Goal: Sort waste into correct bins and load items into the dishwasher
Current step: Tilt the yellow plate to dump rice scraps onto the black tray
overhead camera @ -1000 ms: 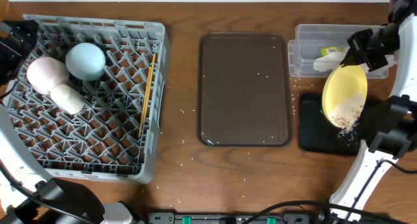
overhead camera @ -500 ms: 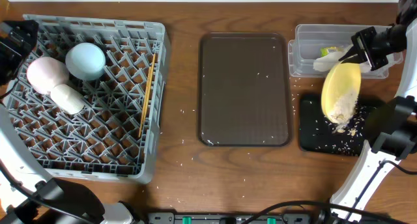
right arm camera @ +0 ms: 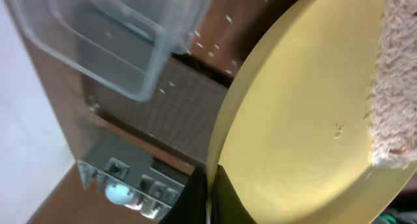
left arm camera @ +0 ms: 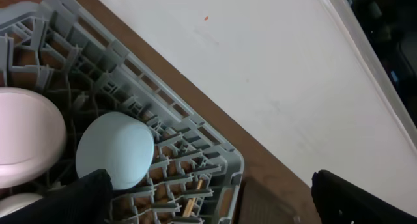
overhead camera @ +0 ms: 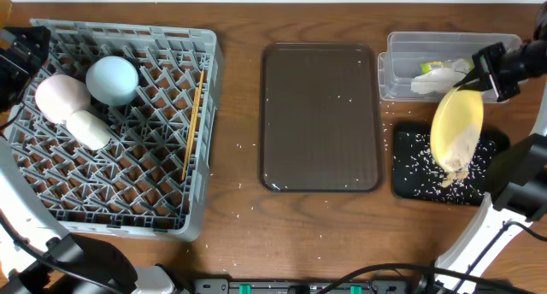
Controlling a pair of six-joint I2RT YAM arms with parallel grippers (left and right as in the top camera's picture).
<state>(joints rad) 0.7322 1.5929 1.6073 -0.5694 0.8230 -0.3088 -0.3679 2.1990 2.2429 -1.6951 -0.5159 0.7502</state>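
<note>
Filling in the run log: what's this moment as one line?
right hand: shut on yellow plate, tipped over black tray | crumbs: scattered in tray | left hand: open, at rack

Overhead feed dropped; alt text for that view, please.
The right gripper holds a round pale yellow plate tilted over a shallow glossy black tray scattered with pale rice-like crumbs. A grey plastic dish rack at left holds a pale pink bowl, light blue bowl, white cup and chopsticks.

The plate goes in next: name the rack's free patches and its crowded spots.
Free: near half of the dish rack, between white cup and front rim. Crowded: its far-left corner, holding pink bowl, blue bowl, cup.
</note>
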